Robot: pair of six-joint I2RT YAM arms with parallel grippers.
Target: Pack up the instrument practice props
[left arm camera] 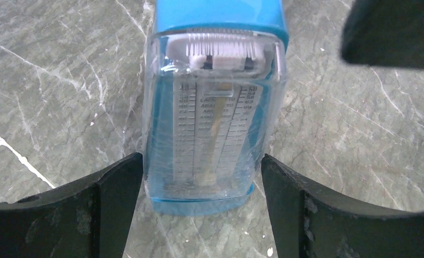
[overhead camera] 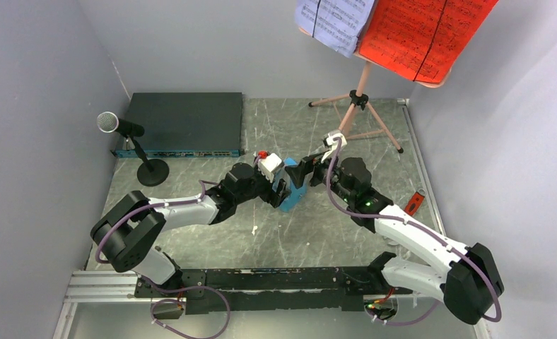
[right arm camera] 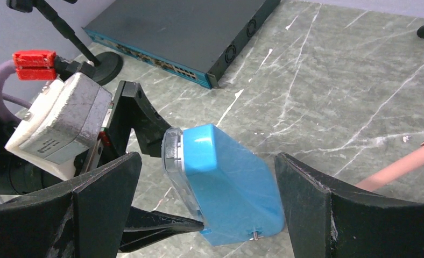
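The blue metronome [overhead camera: 295, 192] stands mid-table between both grippers; its clear front faces the left wrist view [left arm camera: 212, 123]. My left gripper [overhead camera: 284, 192] [left arm camera: 202, 158] has its fingers at both lower sides of it, open. My right gripper [overhead camera: 305, 171] [right arm camera: 208, 156] is open and straddles the metronome's blue back [right arm camera: 231, 183] with gaps on both sides. The microphone [overhead camera: 107, 121] stands on its round base at the far left. The pink music stand [overhead camera: 360, 99] is at the back right, holding the red sheet [overhead camera: 424, 32] and the lavender sheet [overhead camera: 336, 21].
A flat black electronics box [overhead camera: 180, 123] [right arm camera: 183, 32] lies at the back left beside the microphone base [right arm camera: 105, 64]. A red-handled tool [overhead camera: 415, 203] lies near the right wall. A pink tripod leg [right arm camera: 398, 166] runs close to my right gripper. Grey walls enclose the table.
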